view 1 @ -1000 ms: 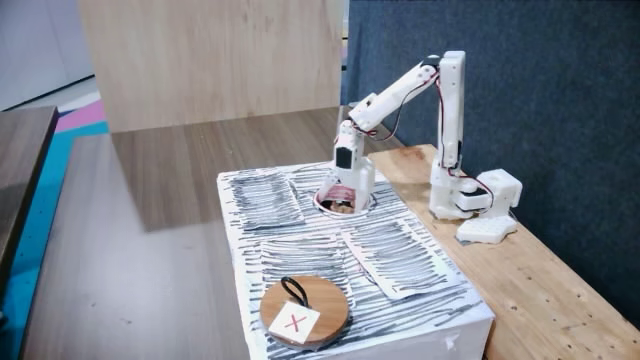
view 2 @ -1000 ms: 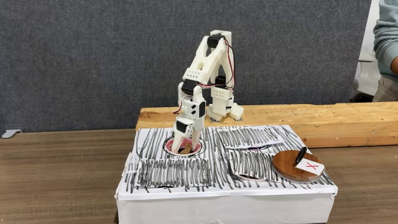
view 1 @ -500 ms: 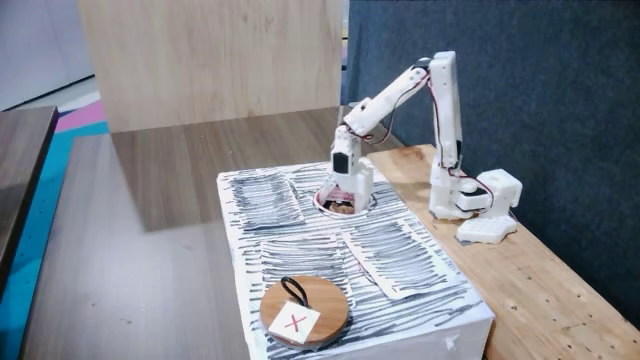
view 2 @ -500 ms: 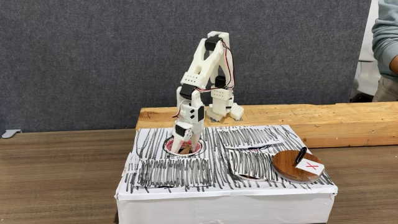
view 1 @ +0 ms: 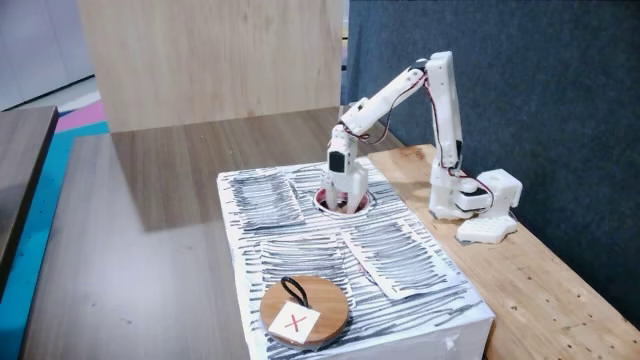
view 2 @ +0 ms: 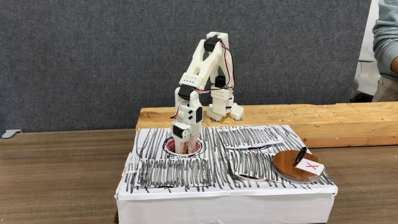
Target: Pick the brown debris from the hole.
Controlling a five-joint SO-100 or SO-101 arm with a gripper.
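Observation:
The hole [view 1: 363, 203] [view 2: 199, 148] is a round opening with a white and pink rim in the striped box top. My white gripper [view 1: 341, 201] [view 2: 184, 147] points straight down, its fingertips sunk inside the hole. Whether the jaws are open or shut is hidden below the rim in both fixed views. The brown debris lies under the gripper and I cannot make it out.
A round wooden disc with a red X card [view 1: 304, 312] [view 2: 297, 166] lies at the near corner of the striped box [view 1: 400, 250] [view 2: 249, 165]. The arm's base [view 1: 455, 195] stands on a wooden bench [view 2: 311, 116]. A person's arm [view 2: 385, 43] shows at the right edge.
The gripper has dropped lower into the hole, now covering the brown bits that showed beside it earlier.

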